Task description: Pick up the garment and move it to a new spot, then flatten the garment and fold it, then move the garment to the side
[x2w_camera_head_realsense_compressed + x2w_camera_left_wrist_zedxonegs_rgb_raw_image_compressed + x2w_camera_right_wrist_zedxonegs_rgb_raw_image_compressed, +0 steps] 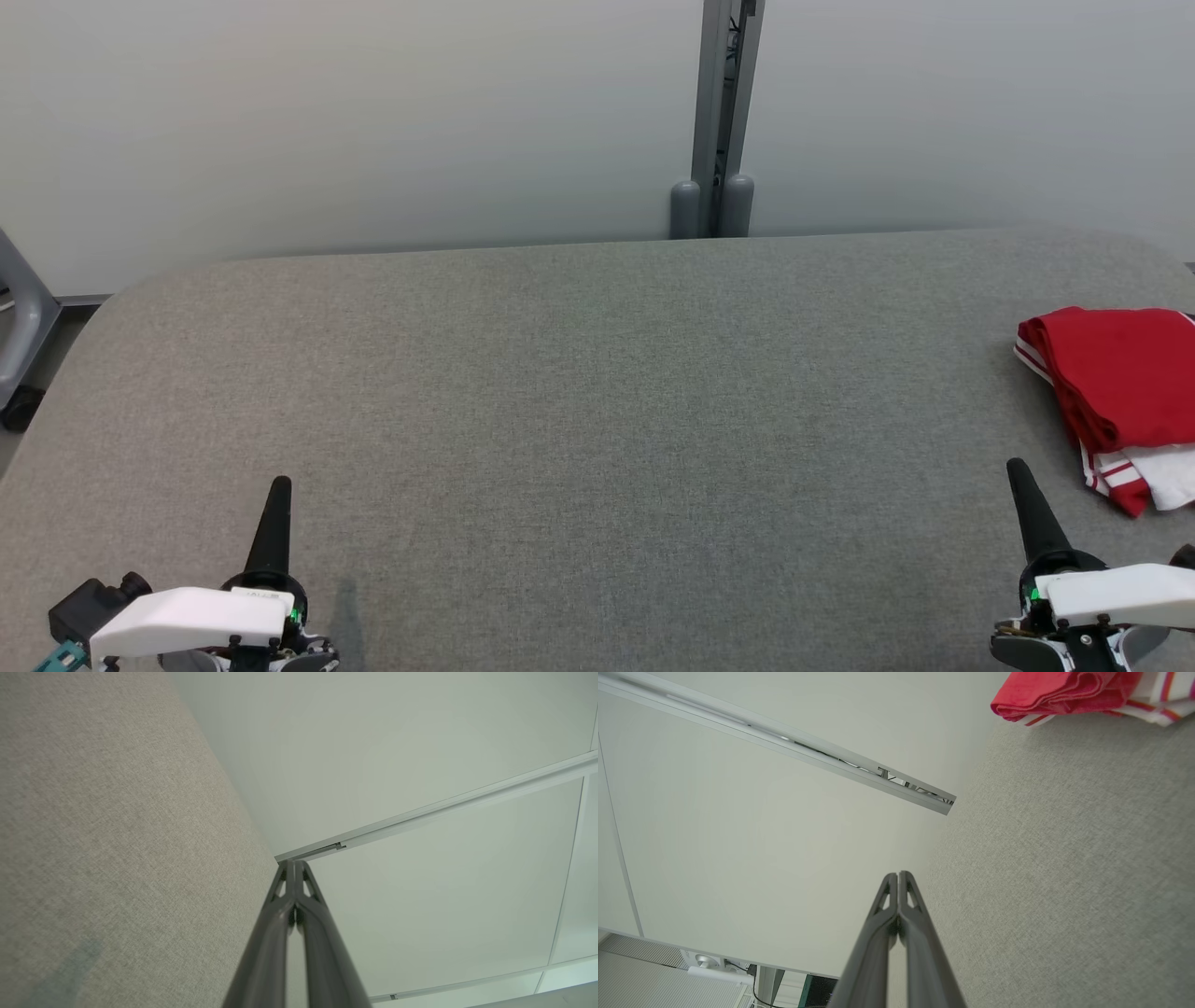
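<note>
Garment (1111, 392) sits at the far right of the desk (597, 392), partly cut off by the head view's edge. It is red cloth doubled over in loose layers, with a white red-striped part sticking out at the near end. It's stacked but not crisp: the edges are rounded and a bit uneven.

Left pincer (279, 485) is at lower left, fingers pressed together, holding nothing. Right pincer (1016, 465) is at lower right, also pressed together and empty, near the garment but not touching it. Both wrist views show the fingers tip to tip.

Stage is ambiguous. A layered bundle at the side fits a garment already folded and set aside, or one parked there waiting to be carried to a new spot. I can't settle it from this, so I'm not calling a move.

Handling, as a judgement:
- Light, soft and limp, with no stiffness, so it'll sag from any single grip.
- Layers will likely slide on each other, and a top-only pinch would peel it open.
- The best hold looks like the rounded red fold on its left side, pinching through all layers, preferably at two spaced points.
- The desk's cloth cover probably drags on the fabric, so lift rather than slide.
</note>
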### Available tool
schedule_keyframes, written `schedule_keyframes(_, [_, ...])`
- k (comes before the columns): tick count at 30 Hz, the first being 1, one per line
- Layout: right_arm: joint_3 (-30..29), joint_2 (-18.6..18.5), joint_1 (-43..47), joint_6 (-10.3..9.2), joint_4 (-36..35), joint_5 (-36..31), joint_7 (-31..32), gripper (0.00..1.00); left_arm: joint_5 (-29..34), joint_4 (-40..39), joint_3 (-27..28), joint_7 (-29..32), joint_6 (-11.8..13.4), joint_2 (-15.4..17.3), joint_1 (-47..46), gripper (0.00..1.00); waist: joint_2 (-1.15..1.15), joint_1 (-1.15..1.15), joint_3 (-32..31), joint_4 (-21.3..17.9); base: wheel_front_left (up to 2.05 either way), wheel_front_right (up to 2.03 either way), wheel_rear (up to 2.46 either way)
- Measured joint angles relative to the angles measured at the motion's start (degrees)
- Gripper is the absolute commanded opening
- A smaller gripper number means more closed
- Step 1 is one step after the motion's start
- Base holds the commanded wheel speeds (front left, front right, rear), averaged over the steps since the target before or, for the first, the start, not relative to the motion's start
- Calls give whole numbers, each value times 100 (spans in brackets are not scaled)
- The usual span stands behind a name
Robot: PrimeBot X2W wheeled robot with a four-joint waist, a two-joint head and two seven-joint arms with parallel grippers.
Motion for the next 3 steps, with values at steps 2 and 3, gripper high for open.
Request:
schedule_keyframes(2, [-13, -2, -31, 0, -19, 97, 20, 0, -88, -7, 20, 19, -32, -1, -37, 0, 0, 0, 8, -2, 0, 0, 0])
schedule_keyframes(3, [-13, -2, -31, 0, -19, 97, 20, 0, -88, -7, 20, 19, -32, -1, -37, 0, 0, 0, 8, -2, 0, 0, 0])
